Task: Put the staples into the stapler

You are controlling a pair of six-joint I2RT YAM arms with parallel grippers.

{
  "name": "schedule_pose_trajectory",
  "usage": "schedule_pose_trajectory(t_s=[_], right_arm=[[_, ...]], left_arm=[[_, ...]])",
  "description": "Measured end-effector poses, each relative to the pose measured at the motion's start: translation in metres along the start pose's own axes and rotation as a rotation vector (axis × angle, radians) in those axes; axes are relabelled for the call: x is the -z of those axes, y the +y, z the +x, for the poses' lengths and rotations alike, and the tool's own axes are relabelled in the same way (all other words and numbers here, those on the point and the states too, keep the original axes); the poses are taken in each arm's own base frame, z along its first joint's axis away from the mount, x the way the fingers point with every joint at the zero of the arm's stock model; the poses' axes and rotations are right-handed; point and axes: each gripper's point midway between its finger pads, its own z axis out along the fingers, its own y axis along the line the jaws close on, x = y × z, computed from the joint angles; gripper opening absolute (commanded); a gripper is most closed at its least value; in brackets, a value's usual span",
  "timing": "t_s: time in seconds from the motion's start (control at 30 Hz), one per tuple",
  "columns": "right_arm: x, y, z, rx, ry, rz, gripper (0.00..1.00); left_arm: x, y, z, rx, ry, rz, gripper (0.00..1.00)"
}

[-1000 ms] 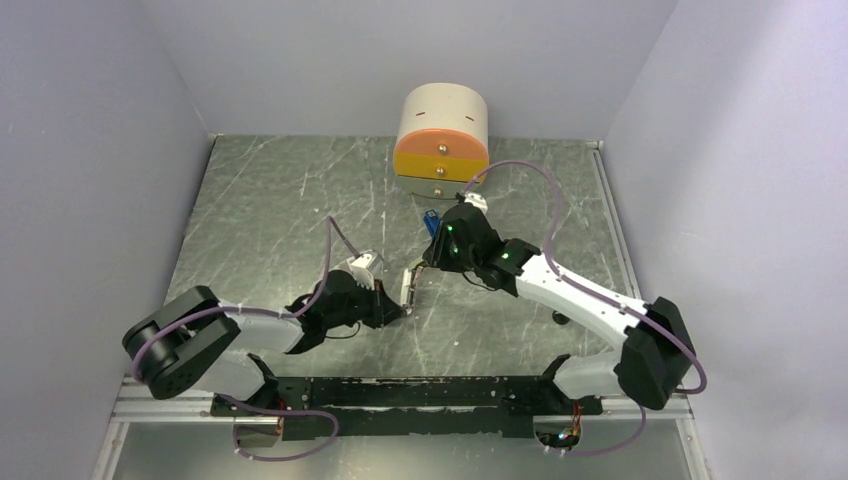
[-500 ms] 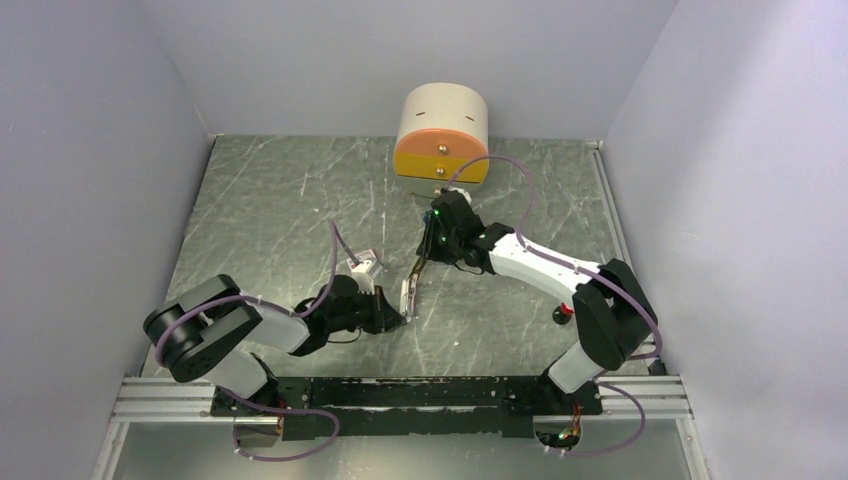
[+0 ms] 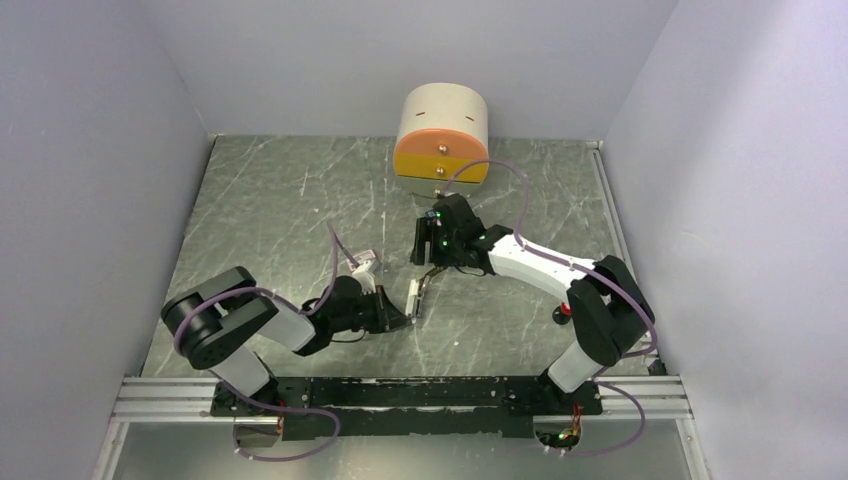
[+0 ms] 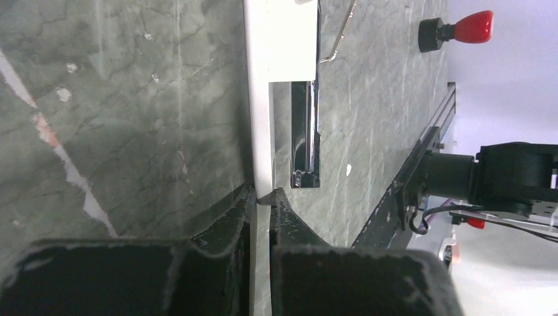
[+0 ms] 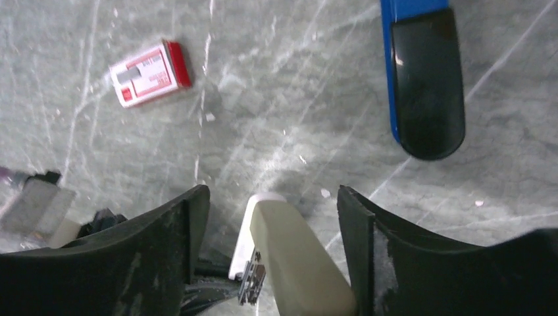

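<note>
A white-and-cream stapler (image 3: 413,297) lies mid-table, hinged open. My left gripper (image 3: 396,318) is shut on the thin white base (image 4: 261,118), pinching its near end between the fingertips (image 4: 263,195). The chrome staple channel (image 4: 306,131) lies bare beside the base. My right gripper (image 3: 425,252) is open. Its fingers straddle the raised cream top arm (image 5: 293,260) with a gap on both sides (image 5: 271,194). A small red-and-white box (image 5: 150,72) lies on the table beyond. I see no staples in any view.
A round beige-and-orange drawer unit (image 3: 441,135) stands at the back centre. A blue-and-black object (image 5: 421,79) lies just beyond the right gripper. A red-and-black piece (image 3: 563,313) lies by the right arm, also in the left wrist view (image 4: 457,29). Walls enclose the table.
The right arm has folded in, its elbow swinging toward the table centre, and its gripper has come down over the stapler. The left arm's shoulder has turned right; its gripper stays on the base.
</note>
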Motion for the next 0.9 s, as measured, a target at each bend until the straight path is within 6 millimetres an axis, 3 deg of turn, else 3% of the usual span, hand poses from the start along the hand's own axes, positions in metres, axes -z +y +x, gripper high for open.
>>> schedule_pose_trajectory(t_s=[0.23,0.47,0.63,0.9], right_arm=[[0.001,-0.008,0.035,0.005,0.063,-0.008,0.88],[0.018,-0.010,0.032,-0.019,0.008,-0.012,0.92],[0.030,-0.013,0.036,-0.064,-0.036,-0.011,0.80],[0.027,-0.010,0.072,-0.104,-0.001,-0.004,0.71]], left_arm=[[-0.006,-0.005,0.002,0.057,0.022,0.009,0.05],[-0.008,-0.007,0.003,0.110,0.029,0.006,0.05],[-0.008,-0.006,0.003,0.153,0.030,0.001,0.05],[-0.008,-0.007,0.003,0.190,0.034,0.009,0.05]])
